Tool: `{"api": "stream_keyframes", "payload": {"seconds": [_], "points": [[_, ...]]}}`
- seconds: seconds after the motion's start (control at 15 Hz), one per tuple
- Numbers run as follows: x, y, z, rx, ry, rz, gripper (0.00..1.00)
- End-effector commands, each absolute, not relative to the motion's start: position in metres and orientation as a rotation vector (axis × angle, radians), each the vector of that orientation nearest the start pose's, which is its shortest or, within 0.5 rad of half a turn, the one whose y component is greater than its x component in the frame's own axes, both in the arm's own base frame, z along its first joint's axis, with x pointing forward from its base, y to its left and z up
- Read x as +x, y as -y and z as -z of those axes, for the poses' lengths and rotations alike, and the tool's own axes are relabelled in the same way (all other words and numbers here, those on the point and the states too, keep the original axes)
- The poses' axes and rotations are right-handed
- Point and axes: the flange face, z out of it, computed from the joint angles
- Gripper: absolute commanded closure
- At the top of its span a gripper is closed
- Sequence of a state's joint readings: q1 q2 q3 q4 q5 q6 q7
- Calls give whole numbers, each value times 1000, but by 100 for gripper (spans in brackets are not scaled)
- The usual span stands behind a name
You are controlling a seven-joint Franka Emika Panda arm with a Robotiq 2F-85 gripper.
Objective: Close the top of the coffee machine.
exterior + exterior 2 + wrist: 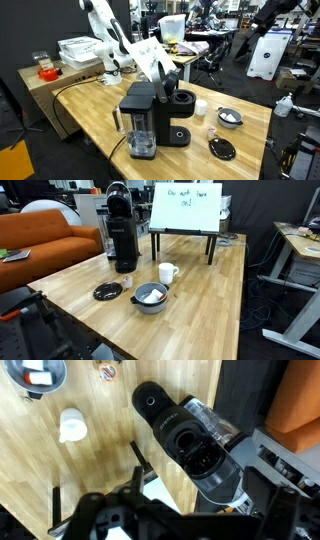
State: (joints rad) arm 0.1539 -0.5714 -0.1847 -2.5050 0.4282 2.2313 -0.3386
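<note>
One lid, the top (150,400) of the coffee machine (200,460), is seen flipped open; gripper (118,512) is blurred high off to the side of it — spread fully open.

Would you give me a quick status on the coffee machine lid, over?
Gripper hovering high, well away from coffee machine, jaws fully open. Top open, brew chamber exposed. Whiteboard standing close beside machine.

Black coffee machine (150,115), top (158,408) raised (hinged open)

An orange sofa (42,242) is seen beyond the wooden table's (200,310) far corner; a whiteboard (185,208) is propped at its far edge.
</note>
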Motion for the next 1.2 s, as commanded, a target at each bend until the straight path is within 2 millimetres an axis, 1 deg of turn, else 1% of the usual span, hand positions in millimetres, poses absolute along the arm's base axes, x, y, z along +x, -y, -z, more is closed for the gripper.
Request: {"api": "stream_keyframes", "payload": {"seconds": [0.0,0.53,0.73,0.87,1.0,1.13], "points": [[407,4,-509,-2680,134,485,0],[406,7,-513,-2660,124,491,0],[415,5,-517,-2596,120,526,0],[431,-4,-520,-2558,130,541,0],[446,-21,-522,-2512,155,548,0],[463,-43,-517,-2459,168,538,0]]}}
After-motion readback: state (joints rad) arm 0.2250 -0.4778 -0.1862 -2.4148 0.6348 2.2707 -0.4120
